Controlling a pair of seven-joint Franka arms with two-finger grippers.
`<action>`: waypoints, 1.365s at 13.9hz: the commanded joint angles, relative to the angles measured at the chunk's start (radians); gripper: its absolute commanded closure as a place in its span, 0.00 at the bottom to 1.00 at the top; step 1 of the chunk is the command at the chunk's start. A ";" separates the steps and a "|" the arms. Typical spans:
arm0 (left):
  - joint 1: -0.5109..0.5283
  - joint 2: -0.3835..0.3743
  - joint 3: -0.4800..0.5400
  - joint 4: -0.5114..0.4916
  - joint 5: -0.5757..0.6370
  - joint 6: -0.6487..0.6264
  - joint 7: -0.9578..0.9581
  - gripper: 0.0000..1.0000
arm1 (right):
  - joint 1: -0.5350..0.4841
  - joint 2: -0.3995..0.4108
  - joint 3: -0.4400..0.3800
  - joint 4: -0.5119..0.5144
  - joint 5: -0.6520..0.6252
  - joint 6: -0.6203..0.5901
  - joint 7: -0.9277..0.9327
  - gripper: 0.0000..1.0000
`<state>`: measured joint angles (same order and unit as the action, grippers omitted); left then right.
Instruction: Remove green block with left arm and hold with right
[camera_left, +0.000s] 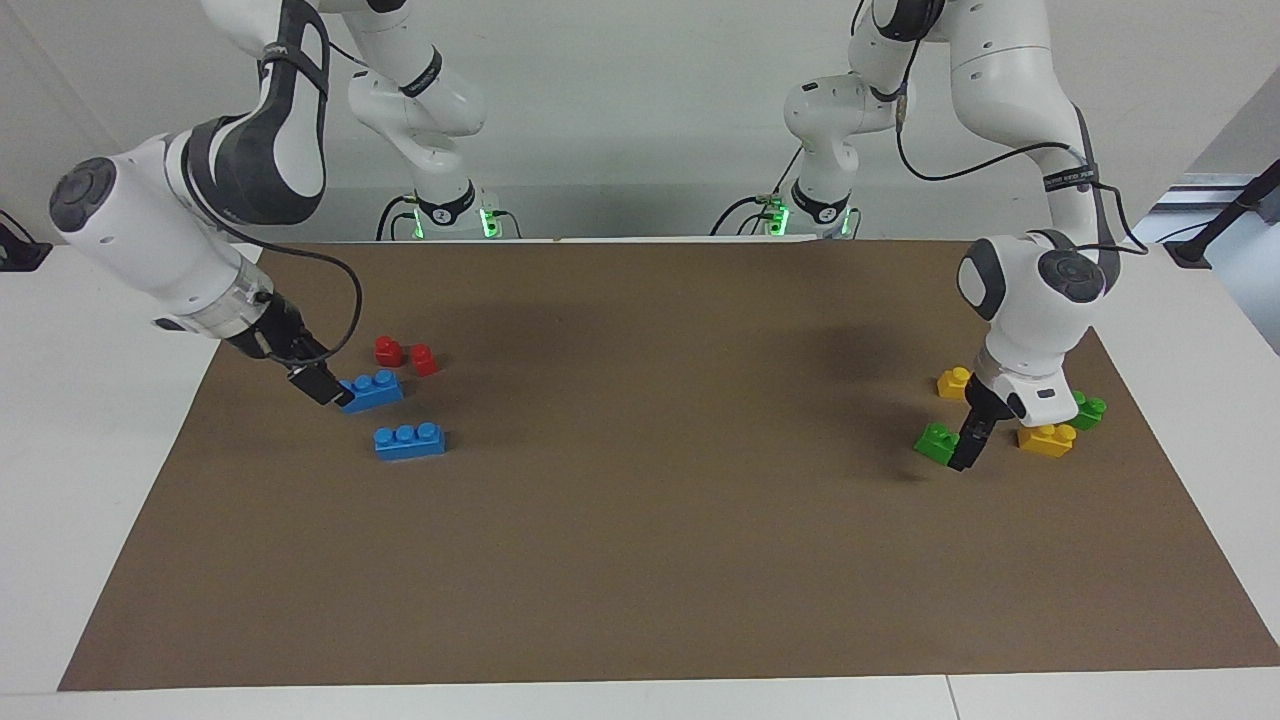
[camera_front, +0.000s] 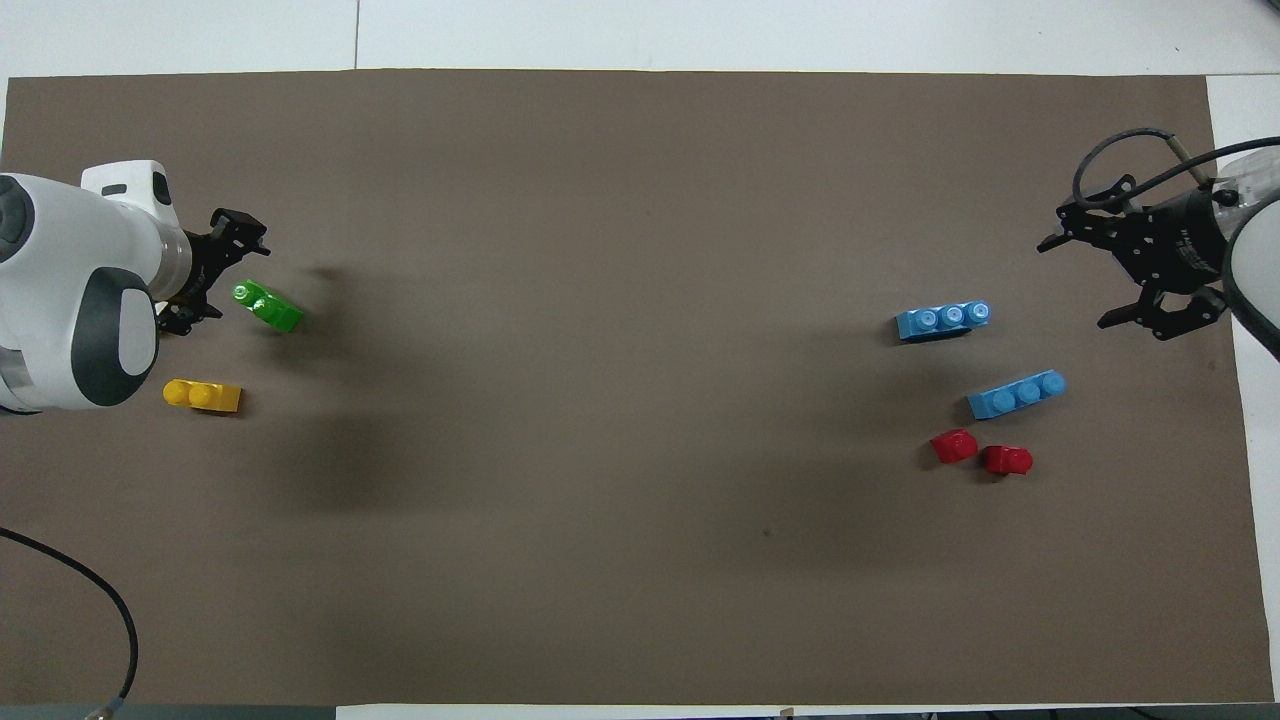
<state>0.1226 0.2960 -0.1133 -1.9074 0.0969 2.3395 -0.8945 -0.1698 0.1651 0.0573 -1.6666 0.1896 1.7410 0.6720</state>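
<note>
Left pincer (camera_left: 968, 447) bent down beside green block (camera_left: 936, 442), open, empty; right pincer (camera_front: 1150, 282) open, empty, raised by blue bricks (camera_left: 372, 390); yellow brick (camera_left: 1046, 440) alongside.

Two green blocks (camera_left: 937, 441) (camera_left: 1089, 408) and two yellow blocks (camera_left: 1046, 440) (camera_left: 953, 382) lie at the left arm's end of the mat (camera_left: 660, 560); two blue bricks (camera_left: 410, 441) (camera_left: 373, 391) and two red pieces (camera_left: 388, 350) (camera_left: 424, 359) lie at the right arm's end; two arms (camera_left: 1010, 120) (camera_left: 250, 120) stand at the table
</note>
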 joint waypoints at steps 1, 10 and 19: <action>0.000 -0.041 -0.002 0.051 0.020 -0.109 0.023 0.00 | 0.045 -0.080 0.009 0.014 -0.094 -0.064 -0.167 0.00; -0.024 -0.142 -0.022 0.255 0.018 -0.505 0.413 0.00 | 0.098 -0.157 0.007 0.014 -0.214 -0.110 -0.557 0.00; -0.023 -0.282 -0.042 0.301 -0.017 -0.742 0.654 0.00 | 0.072 -0.157 0.003 0.014 -0.223 -0.107 -0.620 0.00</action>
<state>0.1080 0.0155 -0.1588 -1.6420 0.0938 1.6575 -0.2689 -0.0891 0.0110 0.0523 -1.6473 -0.0074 1.6329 0.0758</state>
